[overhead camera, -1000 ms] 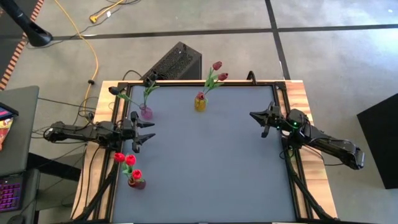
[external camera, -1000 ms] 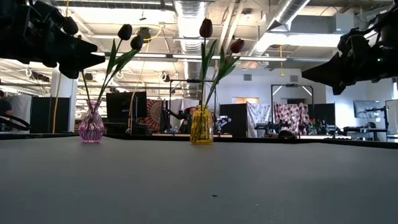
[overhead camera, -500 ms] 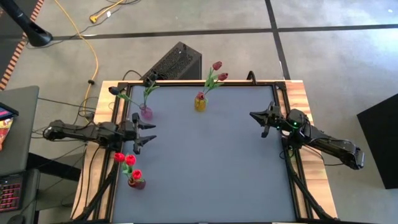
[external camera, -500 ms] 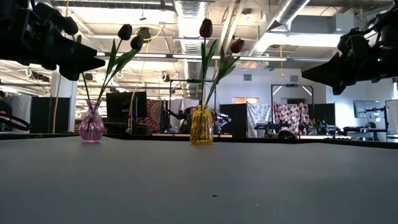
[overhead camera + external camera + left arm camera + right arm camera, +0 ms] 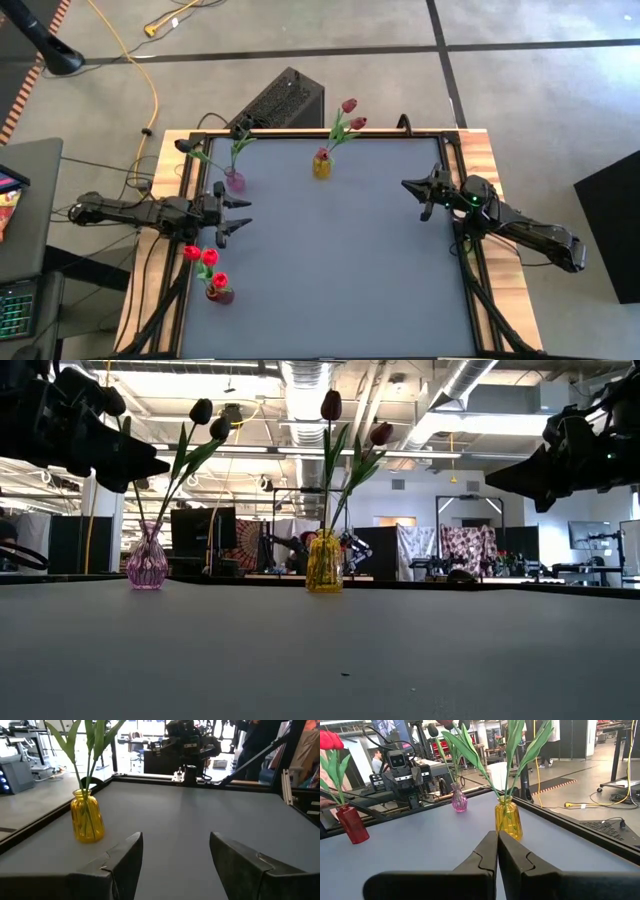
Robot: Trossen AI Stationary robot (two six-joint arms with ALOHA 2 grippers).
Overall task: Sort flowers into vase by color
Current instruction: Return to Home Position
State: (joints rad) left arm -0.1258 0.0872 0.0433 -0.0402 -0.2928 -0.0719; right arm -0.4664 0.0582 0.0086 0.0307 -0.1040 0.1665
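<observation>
Three small vases stand on the grey table, each with tulips stuck in by their stems. The pink vase [image 5: 235, 181] holds near-black tulips [image 5: 204, 412]. The yellow vase [image 5: 322, 165] holds maroon tulips [image 5: 350, 112]. The red vase [image 5: 219, 293] holds bright red tulips [image 5: 205, 260]. My left gripper [image 5: 248, 211] hovers open at the table's left edge, between the pink and red vases, and touches nothing. My right gripper [image 5: 405, 184] hovers shut near the right edge, pointing toward the yellow vase [image 5: 508, 822].
A wide stretch of bare grey table [image 5: 340, 260] lies between the two arms. A black box [image 5: 285, 100] sits behind the far edge. The left wrist view looks past the yellow vase [image 5: 87, 822] toward the far side.
</observation>
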